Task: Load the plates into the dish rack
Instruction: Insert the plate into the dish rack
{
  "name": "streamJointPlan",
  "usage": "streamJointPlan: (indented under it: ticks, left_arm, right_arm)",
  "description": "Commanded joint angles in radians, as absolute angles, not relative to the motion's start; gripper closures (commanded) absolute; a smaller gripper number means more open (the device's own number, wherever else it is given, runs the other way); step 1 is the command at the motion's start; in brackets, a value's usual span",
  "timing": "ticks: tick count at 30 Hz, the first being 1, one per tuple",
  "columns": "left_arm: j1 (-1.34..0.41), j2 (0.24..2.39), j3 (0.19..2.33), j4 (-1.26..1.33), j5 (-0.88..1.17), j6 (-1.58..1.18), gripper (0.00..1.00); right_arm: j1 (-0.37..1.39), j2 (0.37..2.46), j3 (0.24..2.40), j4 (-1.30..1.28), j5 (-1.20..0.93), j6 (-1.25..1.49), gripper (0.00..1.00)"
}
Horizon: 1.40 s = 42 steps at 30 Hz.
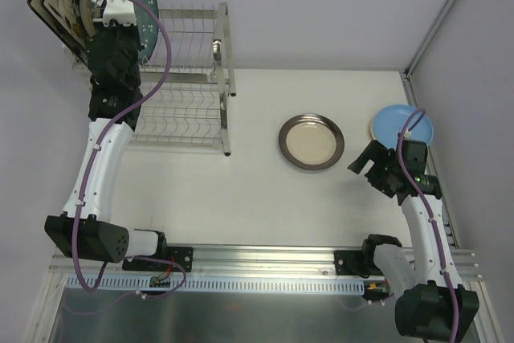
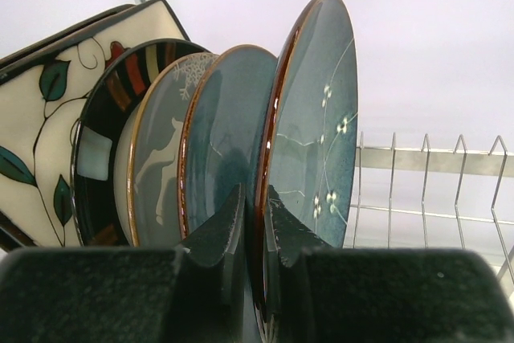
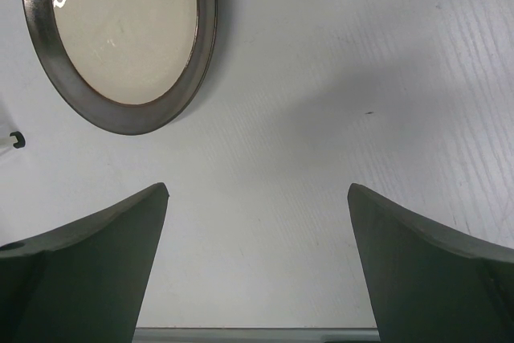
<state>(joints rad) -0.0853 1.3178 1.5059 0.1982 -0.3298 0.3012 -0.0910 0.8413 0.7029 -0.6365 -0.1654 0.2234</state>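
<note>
Left pincer (image 2: 254,200), arm outstretched, pinches teal plate (image 2: 317,118) at dish rack (image 2: 426,160).

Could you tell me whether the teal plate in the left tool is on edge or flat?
On edge: the teal plate stands nearly vertical beside the other plates, its rim pinched in the shut left tool.

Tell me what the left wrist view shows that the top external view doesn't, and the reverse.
Only left wrist: the left gripper shut on the dark teal plate at its rim. Only top external: the dark-rimmed cream plate and light blue plate lying flat on the table, plus the open right gripper. Both: the dark teal plate, the square floral plate and the dish rack.
</note>
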Motion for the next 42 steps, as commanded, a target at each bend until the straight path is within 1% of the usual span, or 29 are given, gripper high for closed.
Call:
streamJointPlan:
  ticks: [1, 8, 23, 31, 34, 35, 37, 38, 42]
  left_arm:
    - [-0.069, 1.261, 1.565, 0.439, -0.391, 0.344, 1.0]
    - [-0.069, 1.273, 1.566, 0.425, -0.377, 0.336, 1.0]
    - [-0.067, 1.308, 1.559, 0.282, -0.362, 0.288, 0.99]
    - [-0.069, 1.315, 1.566, 0.256, -0.359, 0.259, 0.9]
    - [-0.069, 1.312, 1.571, 0.253, -0.354, 0.252, 0.84]
    - [-0.069, 1.312, 1.572, 0.253, -0.353, 0.252, 0.8]
    - [-0.068, 1.309, 1.578, 0.25, -0.348, 0.245, 0.76]
    - [-0.069, 1.305, 1.582, 0.249, -0.347, 0.242, 0.73]
    - [-0.069, 1.298, 1.588, 0.247, -0.339, 0.233, 0.66]
  right_arm:
    - [-0.087, 0.831, 0.715, -0.637, -0.163, 0.212, 0.01]
    - [-0.086, 0.836, 0.715, -0.635, -0.161, 0.213, 0.0]
    - [-0.086, 0.853, 0.716, -0.624, -0.164, 0.207, 0.01]
    - [-0.087, 0.862, 0.718, -0.617, -0.17, 0.207, 0.0]
    - [-0.086, 0.865, 0.718, -0.615, -0.17, 0.209, 0.0]
    - [-0.086, 0.865, 0.716, -0.615, -0.17, 0.207, 0.0]
    - [-0.087, 0.867, 0.718, -0.611, -0.173, 0.207, 0.01]
    - [-0.087, 0.868, 0.718, -0.612, -0.175, 0.207, 0.01]
    - [-0.087, 0.87, 0.719, -0.604, -0.184, 0.209, 0.0]
